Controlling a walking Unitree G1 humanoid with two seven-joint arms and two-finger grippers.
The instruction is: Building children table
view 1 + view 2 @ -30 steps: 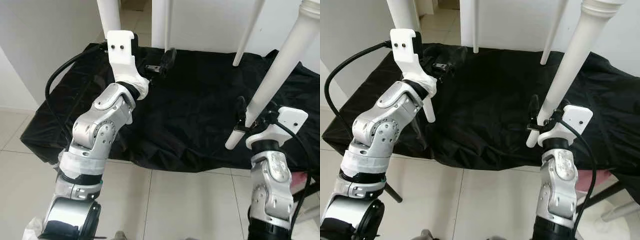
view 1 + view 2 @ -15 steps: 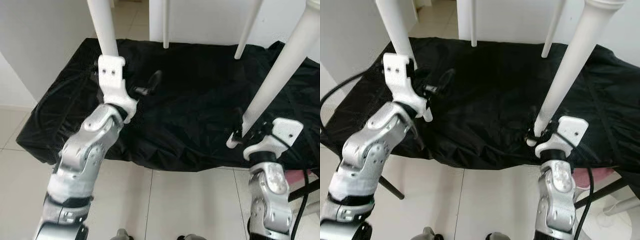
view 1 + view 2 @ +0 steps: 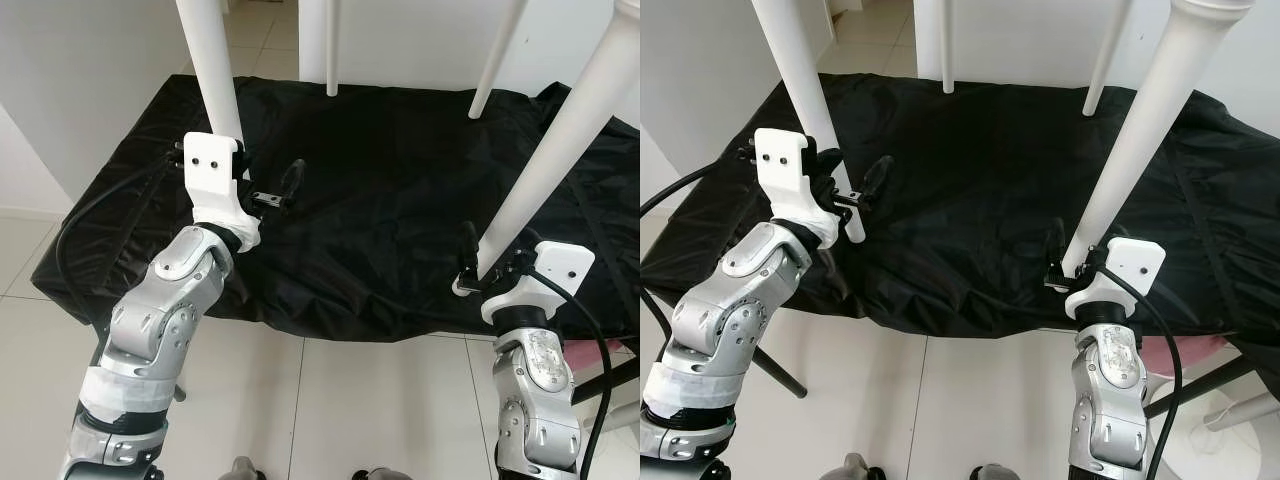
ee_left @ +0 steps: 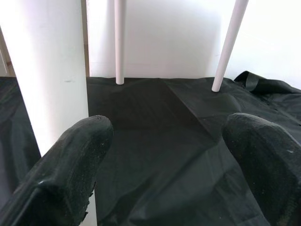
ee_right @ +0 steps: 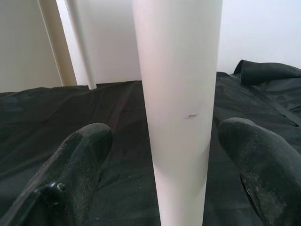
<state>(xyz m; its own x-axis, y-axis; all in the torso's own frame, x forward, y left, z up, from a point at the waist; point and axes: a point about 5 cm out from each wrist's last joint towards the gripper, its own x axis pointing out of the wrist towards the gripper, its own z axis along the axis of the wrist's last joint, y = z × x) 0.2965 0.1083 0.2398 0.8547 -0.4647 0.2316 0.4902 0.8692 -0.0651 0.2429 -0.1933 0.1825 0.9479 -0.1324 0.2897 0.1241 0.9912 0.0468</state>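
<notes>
I see four white table legs rising from a worktop [image 3: 110, 225] draped in black cloth [image 3: 390, 180]. My right pincer [image 3: 478, 262] straddles the near right leg [image 3: 545, 165] low down, fingers spread, not touching it. My left pincer [image 3: 262, 195] is open too, with the near left leg [image 3: 215, 80] just beside one finger [image 4: 66, 174] instead of centred. If I close the left now, I judge it would close on empty air beside that leg. The far legs [image 3: 332, 48] stand well apart.
</notes>
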